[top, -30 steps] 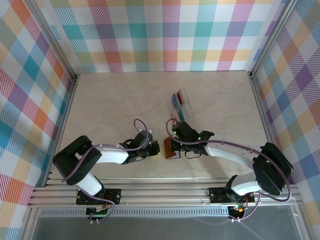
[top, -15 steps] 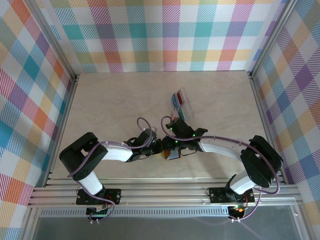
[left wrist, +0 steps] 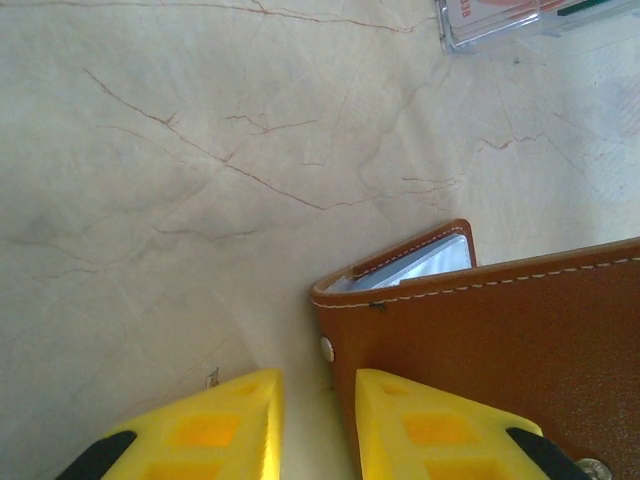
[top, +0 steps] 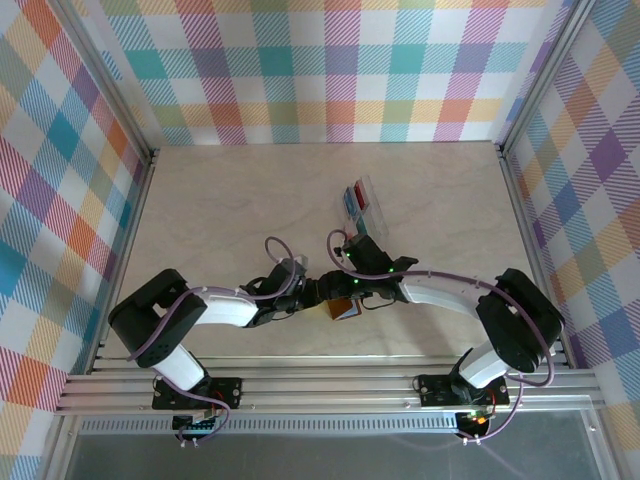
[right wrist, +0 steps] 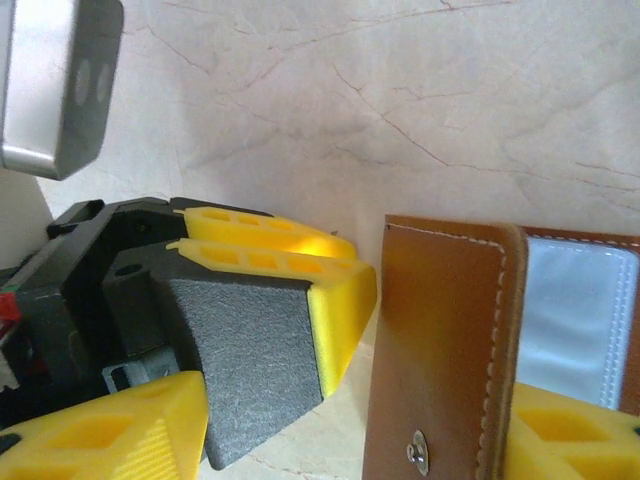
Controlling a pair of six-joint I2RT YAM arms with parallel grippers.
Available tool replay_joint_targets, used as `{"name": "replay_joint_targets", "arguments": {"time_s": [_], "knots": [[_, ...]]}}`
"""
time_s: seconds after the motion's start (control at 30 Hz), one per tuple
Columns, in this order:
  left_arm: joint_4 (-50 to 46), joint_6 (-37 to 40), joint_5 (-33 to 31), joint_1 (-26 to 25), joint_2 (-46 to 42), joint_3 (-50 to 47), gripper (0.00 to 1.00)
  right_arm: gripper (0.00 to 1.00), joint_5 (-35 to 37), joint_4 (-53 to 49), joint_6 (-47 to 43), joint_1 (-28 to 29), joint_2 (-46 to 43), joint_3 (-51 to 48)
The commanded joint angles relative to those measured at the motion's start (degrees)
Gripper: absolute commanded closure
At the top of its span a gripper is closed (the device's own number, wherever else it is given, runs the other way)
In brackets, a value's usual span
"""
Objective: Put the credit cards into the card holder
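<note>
Reading any print here is hard: a scrap of red digits sits on one of the credit cards (left wrist: 462, 12), cut off by the picture's edge and too partial to make out. No brand mark can be seen on the card holder (right wrist: 440, 330); it carries only pale stitching, a metal snap stud (right wrist: 417, 452) and a clear pocket (right wrist: 575, 320).

The card holder lies on the marbled table (top: 230, 200), between the two arms' tips. The cards, red and blue among them, rest in a clear tray (top: 368, 215) beyond the holder, apart from it.

The left arm stretches low across the table toward the holder from its left. The left gripper (left wrist: 318, 378) stands just beside the holder's snap edge. Its yellow fingers are parted by a narrow slit and clasp nothing. One finger overlaps the leather in the wrist view; whether it touches I cannot tell.

The right arm reaches in from the holder's right, its wrist bent over the holder. The right gripper (right wrist: 355, 400) is spread wide. The holder's stitched flap lies between its fingers, nearer the right one. The left gripper's grey pad (right wrist: 245, 360) faces that flap from just beside it.
</note>
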Motion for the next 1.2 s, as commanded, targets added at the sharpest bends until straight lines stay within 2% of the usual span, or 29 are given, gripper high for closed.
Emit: {"name": "replay_joint_targets", "arguments": {"time_s": [0.0, 0.13, 0.2, 0.33, 0.43, 0.57, 0.7, 0.87, 0.97, 1.03, 1.17], "knots": [[-10.22, 0.11, 0.77, 1.22, 3.00, -2.35, 0.75, 0.36, -7.19, 10.10, 1.39, 3.03, 0.07, -1.34], [-7.55, -0.01, 3.76, 2.51, 6.01, -2.17, 0.87, 0.49, -5.78, 9.46, 1.29, 3.21, -1.86, -2.10], [-6.21, -0.28, 4.70, 2.63, 7.15, -1.99, 0.93, 0.62, -3.37, 6.99, 0.94, 3.46, -2.10, -1.70], [-6.47, -0.26, 4.27, 2.99, 6.67, -2.35, 0.97, 0.81, 3.20, 1.16, 0.15, 4.14, -2.13, -0.55], [-9.29, 1.08, 2.92, 3.31, 4.45, -2.37, 0.97, 0.88, 9.43, -3.63, -0.63, 5.08, -1.34, 1.01], [-13.25, 2.21, 2.33, 4.30, 2.74, -1.77, 0.96, 0.90, 15.12, -7.68, -1.18, 7.45, 1.87, 4.37], [-16.61, 2.82, 1.78, 5.95, 2.89, -1.35, 0.97, 1.00, 22.60, -12.42, -1.06, 9.99, 5.29, 8.67], [-17.56, 2.92, 2.37, 8.43, 1.27, -2.94, 0.98, 1.00, 34.31, -20.54, -0.96, 13.69, 8.54, 14.27], [-19.48, 3.24, 1.77, 9.55, -1.80, -3.67, 0.98, 1.00, 35.64, -22.00, -1.18, 14.45, 9.92, 15.81], [-21.73, 3.29, 0.70, 10.44, -4.56, -4.19, 0.98, 0.97, 33.40, -20.95, -2.01, 14.57, 10.87, 15.95], [-27.57, 3.62, -2.13, 11.55, -11.43, -4.31, 0.97, 0.75, 24.96, -14.52, -3.71, 14.50, 11.26, 14.40]]}}
